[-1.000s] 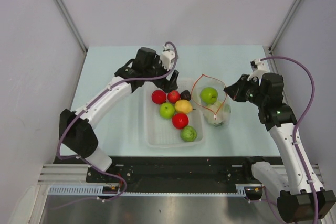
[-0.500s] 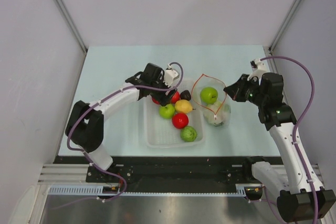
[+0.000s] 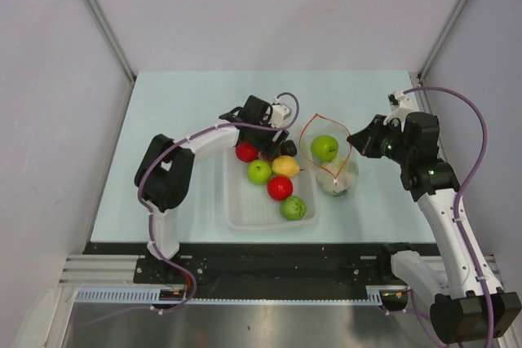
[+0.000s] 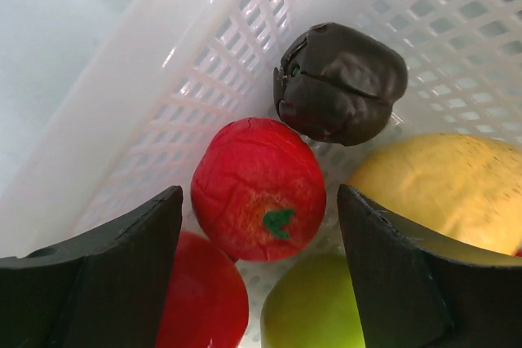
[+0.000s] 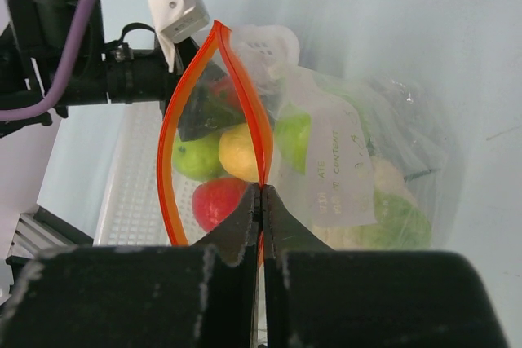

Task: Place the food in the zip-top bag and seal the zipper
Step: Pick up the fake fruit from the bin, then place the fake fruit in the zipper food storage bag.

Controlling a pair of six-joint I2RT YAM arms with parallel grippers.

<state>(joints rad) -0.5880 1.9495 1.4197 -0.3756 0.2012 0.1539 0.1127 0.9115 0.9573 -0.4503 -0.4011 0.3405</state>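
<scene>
My left gripper [image 3: 274,143] [image 4: 259,201] hangs open low in the white basket [image 3: 236,201], its fingers on either side of a red fruit [image 4: 259,189] with a green stem, gaps on both sides. Around it lie a dark lump [image 4: 338,83], a lemon [image 4: 440,185], a green fruit [image 4: 314,307] and another red fruit [image 4: 200,307]. The zip-top bag [image 3: 336,173] [image 5: 351,160] stands right of the basket with a green fruit [image 3: 325,147] and pale cabbage [image 3: 339,181] inside. My right gripper [image 3: 351,143] [image 5: 263,191] is shut on the zipper [image 5: 170,152], holding the mouth open.
More food sits toward the basket's near end: a red fruit [image 3: 280,187] and a green cabbage-like ball [image 3: 294,208]. The basket's perforated wall [image 4: 204,79] rises just left of my left fingers. Grey walls enclose the pale table [image 3: 171,120] on three sides.
My left arm has lowered over the red fruit beside the dark lump. Its jaws narrowed slightly. The right arm and bag stayed still.
</scene>
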